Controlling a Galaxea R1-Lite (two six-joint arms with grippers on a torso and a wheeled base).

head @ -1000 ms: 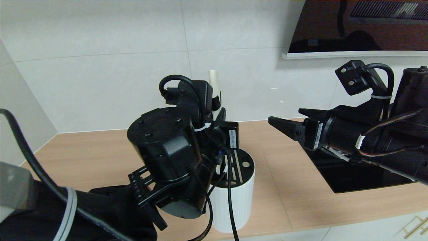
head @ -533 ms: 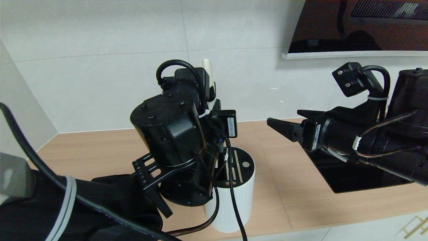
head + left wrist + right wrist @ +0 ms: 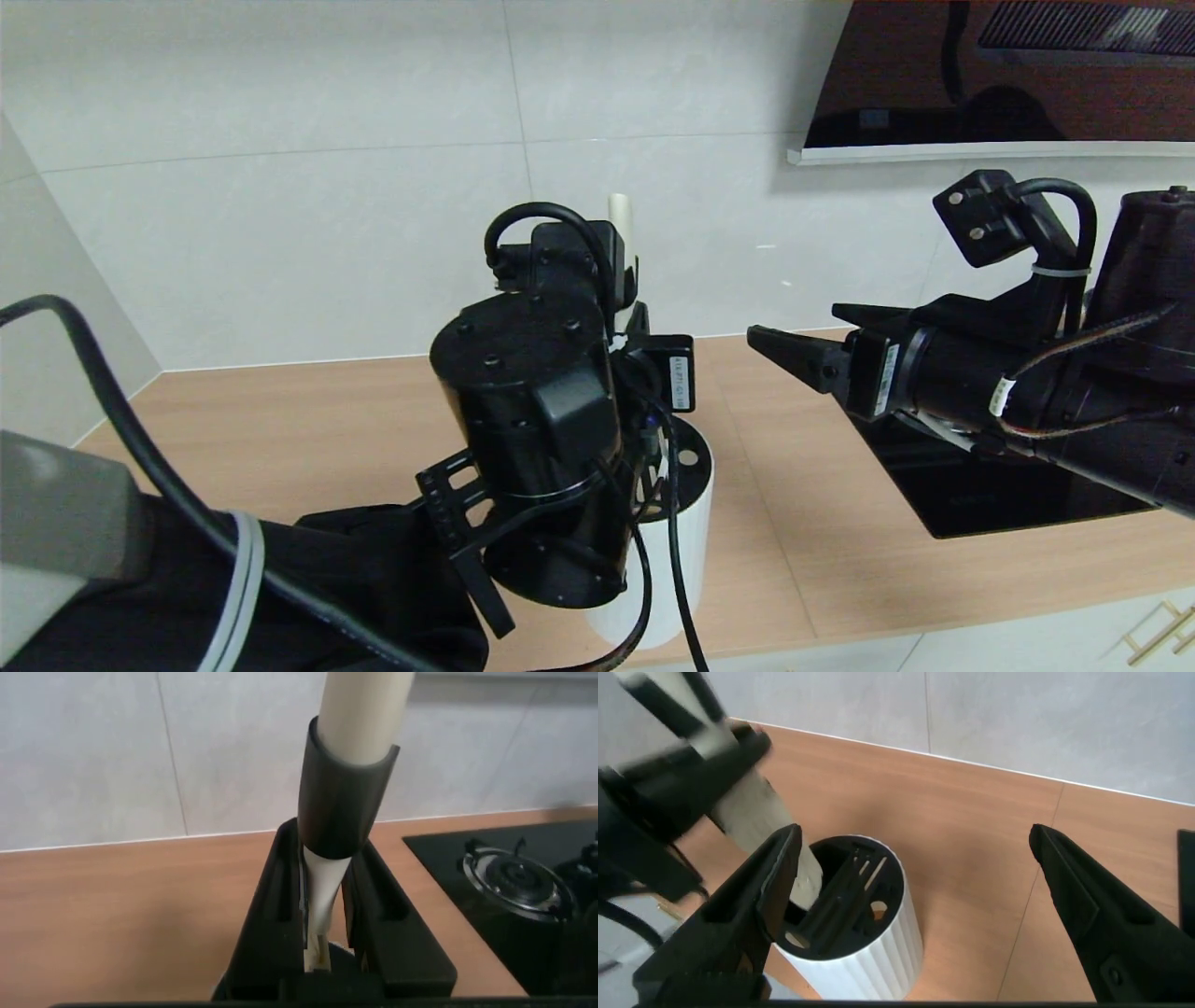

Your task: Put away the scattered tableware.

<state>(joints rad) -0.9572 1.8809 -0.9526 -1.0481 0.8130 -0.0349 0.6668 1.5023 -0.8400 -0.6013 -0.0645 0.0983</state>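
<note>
The left gripper [image 3: 327,863] is clamping a knife [image 3: 348,784] between its two black fingers, which are closing on the pale blade just below the dark collar; the cream handle is pointing up towards the tiled wall. The knife is hanging roughly upright, slightly tilted, over the white ribbed knife holder [image 3: 864,947]. In the right wrist view, the lower end of the blade is meeting the holder's black slotted top at its rim (whether it is seated in a slot cannot be told). The holder is standing upright near the front edge of the wooden countertop [image 3: 280,420], beside the left edge of the black cooktop [image 3: 980,504] set into that countertop. The right gripper [image 3: 794,320] is hovering above the countertop between the holder and the cooktop, well apart from the knife. Its fingers are standing wide apart and are carrying nothing. In the right wrist view the holder is lying beneath and between those spread fingers — not touching either one.
</note>
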